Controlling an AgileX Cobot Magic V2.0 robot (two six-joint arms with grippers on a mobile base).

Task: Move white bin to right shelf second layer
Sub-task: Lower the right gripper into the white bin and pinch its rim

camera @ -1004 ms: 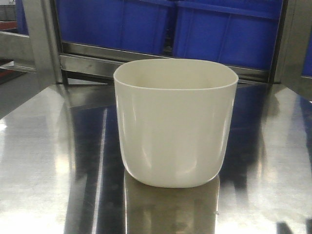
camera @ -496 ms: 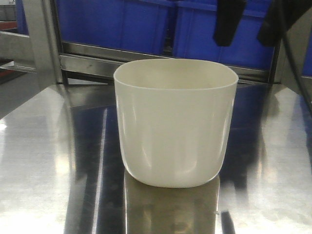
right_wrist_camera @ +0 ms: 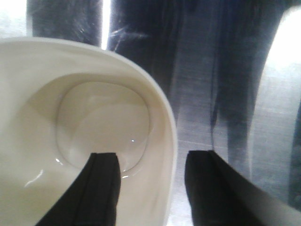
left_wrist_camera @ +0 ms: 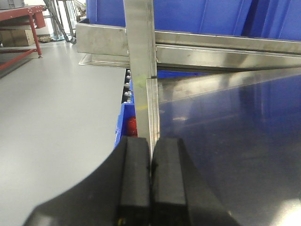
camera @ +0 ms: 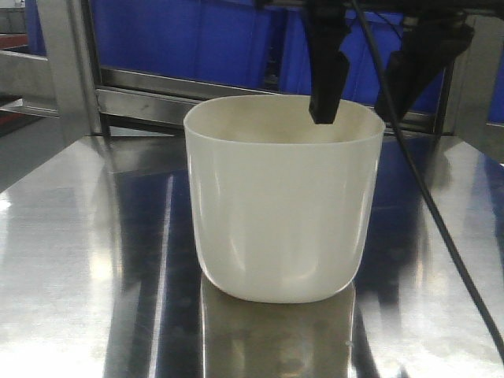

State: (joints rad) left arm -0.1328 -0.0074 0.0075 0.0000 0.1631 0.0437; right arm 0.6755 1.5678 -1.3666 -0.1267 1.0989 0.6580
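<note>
1. The shiny steel shelf [camera: 71, 236] fills the lower part of the front view. It mirrors the blue and the lights above it.
2. Large blue crates [camera: 354, 55] stand behind the shelf on a steel rail [camera: 150, 102]. They also show at the top of the left wrist view.
3. A steel post [left_wrist_camera: 141, 61] rises straight ahead in the left wrist view. Grey floor [left_wrist_camera: 56, 103] lies to its left and the shelf surface to its right.
4. The white bin [camera: 283, 205] stands upright on the shelf, near the middle of the front view. It is open at the top and has nothing inside, and its reflection lies just below its base.
5. The right gripper [camera: 354, 116] hangs from above at the bin's far right corner with its fingers spread wide. In the right wrist view one finger [right_wrist_camera: 103, 188] is over the inside of the bin and the other is outside it over the shelf. The rim runs between them. It has hold of nothing, and whether either finger touches the wall cannot be told.
6. The left gripper [left_wrist_camera: 150, 179] is seen only in its own wrist view. Its two black fingers are pressed together with nothing between them, and they point at the post, well apart from the bin.
7. A thin black cable [camera: 441, 228] trails down from the right gripper, across the right side of the front view.
</note>
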